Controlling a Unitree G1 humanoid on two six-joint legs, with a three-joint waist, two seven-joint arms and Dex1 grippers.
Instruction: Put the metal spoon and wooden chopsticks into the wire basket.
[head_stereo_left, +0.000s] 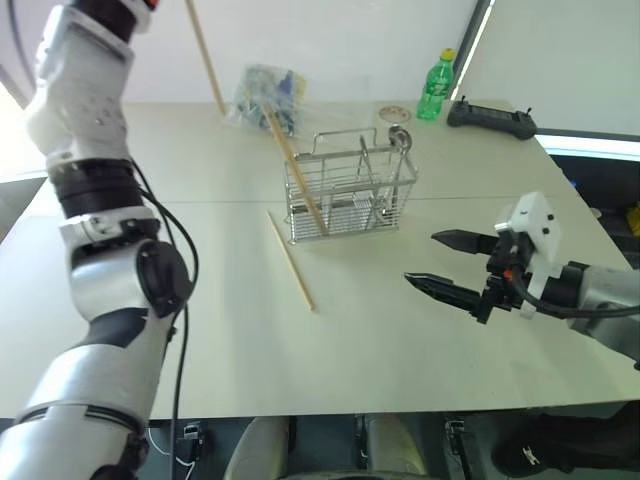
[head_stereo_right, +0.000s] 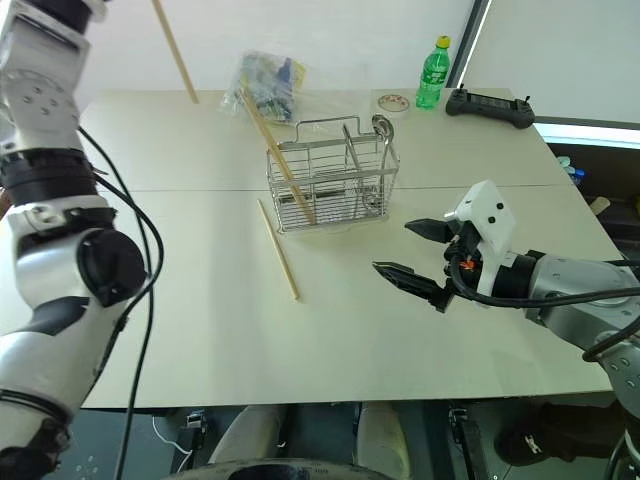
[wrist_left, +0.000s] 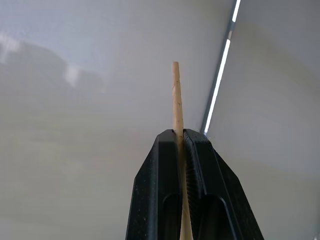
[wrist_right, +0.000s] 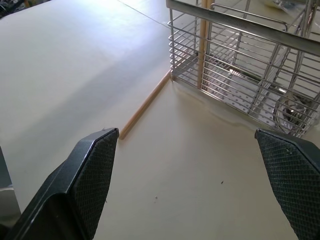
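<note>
Wooden chopsticks: one leans in the wire basket (head_stereo_left: 350, 190) beside the metal spoon (head_stereo_left: 398, 140), one lies on the table (head_stereo_left: 291, 260) at its near left, one we hold clamped in the left gripper (wrist_left: 181, 150), raised far left, for lowering into the basket next; right gripper (head_stereo_left: 440, 262) spread wide, idle.

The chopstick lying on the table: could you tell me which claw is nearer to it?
Right. The right claw hovers low beside the chopstick; the left claw is raised high, gripping another chopstick.
</note>
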